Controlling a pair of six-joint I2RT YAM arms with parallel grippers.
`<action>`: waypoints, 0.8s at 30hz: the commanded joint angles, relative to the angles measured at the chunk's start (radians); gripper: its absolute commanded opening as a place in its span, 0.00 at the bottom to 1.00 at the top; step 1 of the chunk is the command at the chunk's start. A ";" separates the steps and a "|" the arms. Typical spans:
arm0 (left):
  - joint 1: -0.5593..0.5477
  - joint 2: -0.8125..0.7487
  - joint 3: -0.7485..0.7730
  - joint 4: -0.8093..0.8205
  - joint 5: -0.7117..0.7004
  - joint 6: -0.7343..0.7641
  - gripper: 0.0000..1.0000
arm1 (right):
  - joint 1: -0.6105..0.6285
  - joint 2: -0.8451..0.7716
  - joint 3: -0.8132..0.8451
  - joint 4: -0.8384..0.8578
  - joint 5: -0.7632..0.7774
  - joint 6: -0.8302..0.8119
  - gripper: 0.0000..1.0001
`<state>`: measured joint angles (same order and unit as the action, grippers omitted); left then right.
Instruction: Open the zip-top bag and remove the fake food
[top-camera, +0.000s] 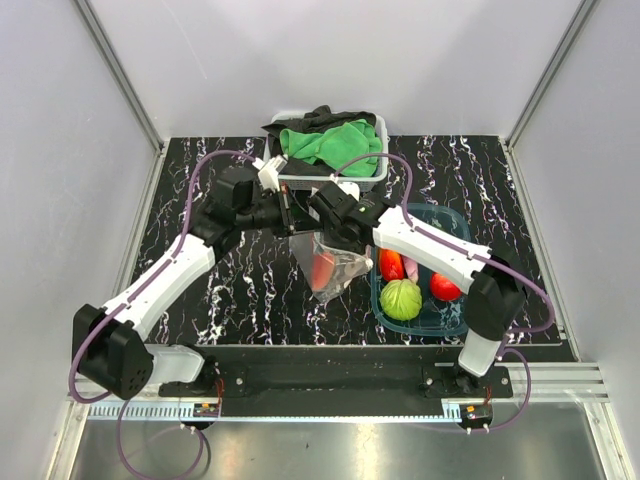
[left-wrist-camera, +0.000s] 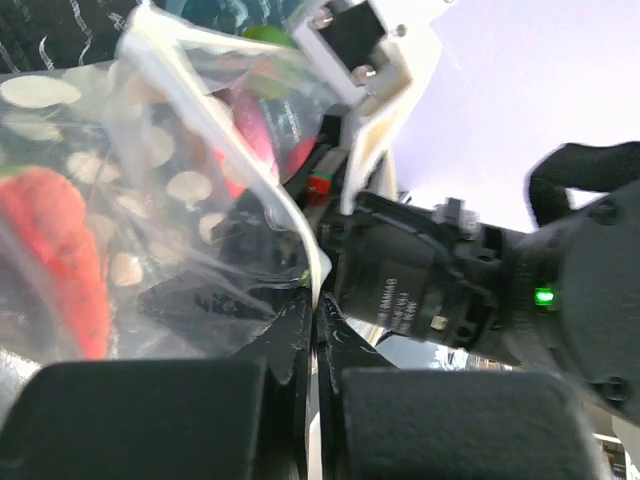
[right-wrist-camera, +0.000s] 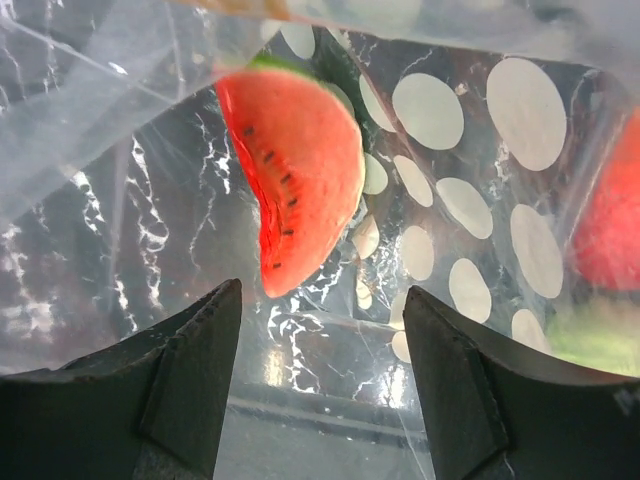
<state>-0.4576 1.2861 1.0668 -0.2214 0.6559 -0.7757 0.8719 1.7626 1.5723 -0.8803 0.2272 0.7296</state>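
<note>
Since the zip-top bag (top-camera: 335, 265) is thin, slippery film sagging under its load, I judge the stiffer rim strip the only sound hold. It hangs above the table (top-camera: 230, 290) beside the teal tub (top-camera: 425, 328), my left fingers (left-wrist-camera: 285, 345) pinched fully shut on that rim. My right fingers (right-wrist-camera: 190, 380) stand wide apart, gripping nothing, aimed at the watermelon slice (right-wrist-camera: 295, 180) inside; film contact unconfirmed.

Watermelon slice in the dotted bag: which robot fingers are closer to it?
Right. The right fingers stand open, the red plastic watermelon slice just ahead between them. The left fingers are shut on the edge of the clear dotted zip-top bag, farther off.
</note>
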 joint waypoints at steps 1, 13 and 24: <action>0.031 -0.007 -0.082 -0.029 0.028 0.058 0.00 | 0.012 0.000 0.017 0.017 0.011 -0.033 0.74; 0.080 -0.041 -0.154 -0.150 -0.001 0.305 0.00 | 0.016 0.104 0.020 0.145 -0.166 -0.003 0.79; 0.082 -0.047 -0.211 -0.111 0.005 0.293 0.00 | 0.016 0.225 -0.023 0.179 -0.129 -0.070 0.76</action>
<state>-0.3737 1.2587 0.8707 -0.3874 0.6434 -0.4938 0.8764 1.9400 1.5593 -0.7589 0.0845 0.6998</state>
